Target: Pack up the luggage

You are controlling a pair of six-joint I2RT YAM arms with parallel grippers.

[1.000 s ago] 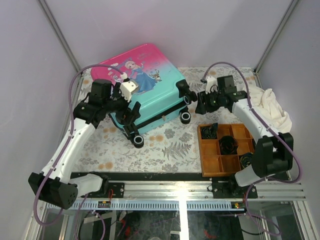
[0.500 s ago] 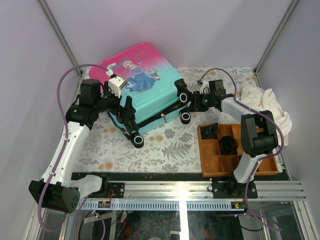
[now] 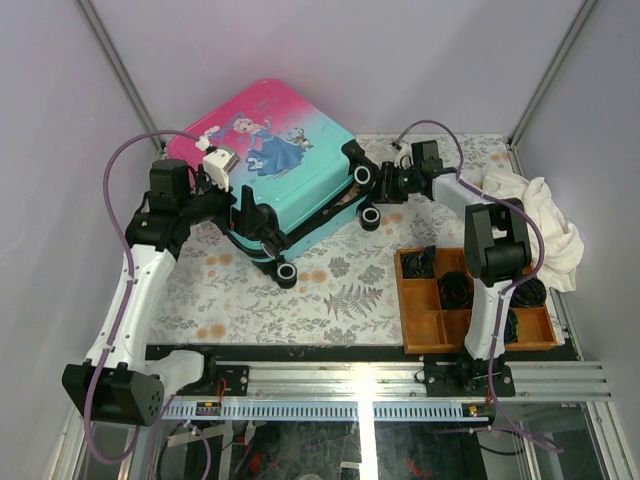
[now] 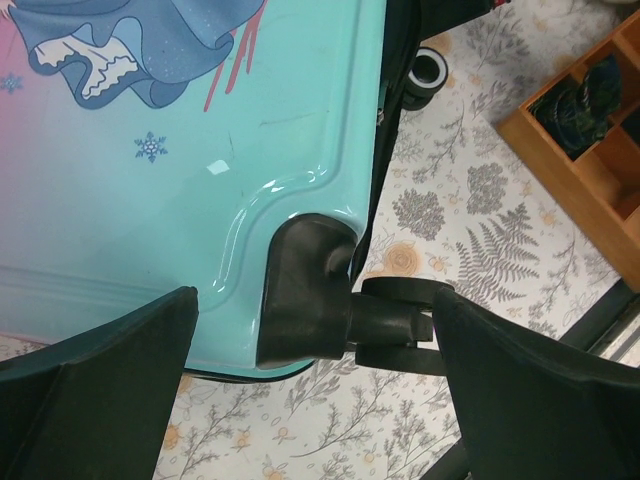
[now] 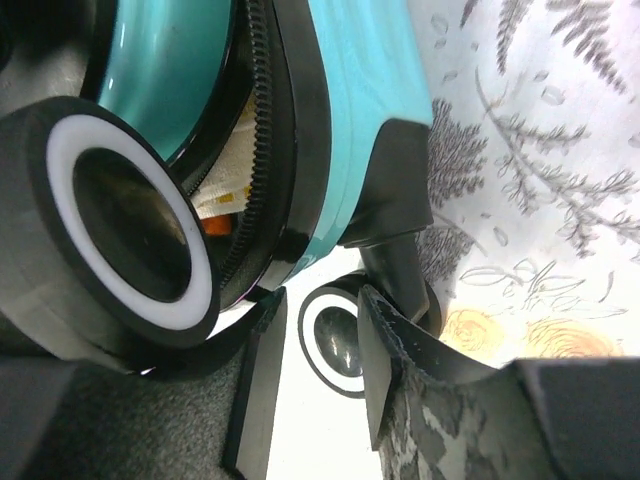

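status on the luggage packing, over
Left pincer wide open, straddling a wheel corner of the luggage. Right pincer at the wheel end, grip unclear. Zip seam gaping. Nearby wooden tray stands apart.

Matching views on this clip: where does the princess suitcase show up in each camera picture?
Top external: the luggage lies at the far left of centre, printed side up.
Left wrist: the luggage fills the upper left, teal shell and print.
Right wrist: the luggage runs down from the top, teal edge with black zip.
Shared landmark: the fern-print table cover.
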